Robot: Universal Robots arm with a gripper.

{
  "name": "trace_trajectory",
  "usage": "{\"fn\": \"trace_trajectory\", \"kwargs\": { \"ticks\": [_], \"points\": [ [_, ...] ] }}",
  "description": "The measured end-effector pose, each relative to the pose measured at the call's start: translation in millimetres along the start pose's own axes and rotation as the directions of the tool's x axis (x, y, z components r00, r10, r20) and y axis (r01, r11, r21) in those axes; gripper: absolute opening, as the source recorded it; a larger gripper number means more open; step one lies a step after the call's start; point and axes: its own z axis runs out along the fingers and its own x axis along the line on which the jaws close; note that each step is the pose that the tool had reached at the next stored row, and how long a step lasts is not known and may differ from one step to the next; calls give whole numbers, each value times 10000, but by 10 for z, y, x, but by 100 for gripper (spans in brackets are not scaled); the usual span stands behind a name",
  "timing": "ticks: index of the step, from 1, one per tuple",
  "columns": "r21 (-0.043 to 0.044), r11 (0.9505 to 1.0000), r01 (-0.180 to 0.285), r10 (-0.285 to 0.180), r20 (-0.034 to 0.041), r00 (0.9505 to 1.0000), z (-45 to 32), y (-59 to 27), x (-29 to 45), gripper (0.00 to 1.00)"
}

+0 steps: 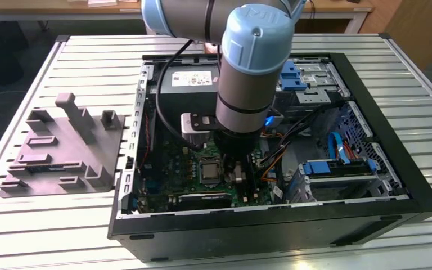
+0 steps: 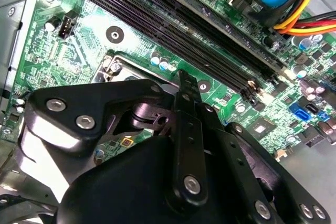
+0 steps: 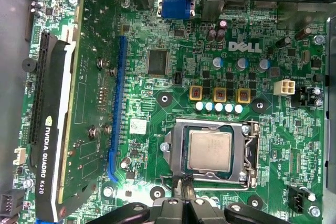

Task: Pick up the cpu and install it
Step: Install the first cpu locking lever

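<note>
The cpu (image 3: 210, 150), a small silvery square chip, lies flat inside the dark socket with the shiny metal frame (image 3: 251, 153) on the green motherboard. My gripper (image 3: 181, 186) hovers just beside the socket's edge, apart from the chip, its two thin black fingers pressed together with nothing between them. In the second wrist view the gripper's black body covers most of the socket, and one narrow finger (image 2: 182, 85) points at the board. In the exterior view the arm reaches down into the open computer case (image 1: 396, 185), with the socket (image 1: 208, 170) just beside the wrist.
A graphics card (image 3: 58, 108) stands upright along one side of the board. Long memory slots (image 2: 173, 19) and a bundle of coloured cables (image 2: 310, 17) run near the socket. A grey moulded tray with upright posts (image 1: 58, 152) sits on the slatted table at the exterior view's left.
</note>
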Motion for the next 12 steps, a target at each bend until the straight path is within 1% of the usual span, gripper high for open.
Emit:
{"fn": "trace_trajectory", "kwargs": {
  "ticks": [6,12],
  "points": [
    [0,10000,-1,1,0,10000,19,-11,-1,11],
    [1,10000,0,0,4,10000,13,-11,-1,11]
  ]
}}
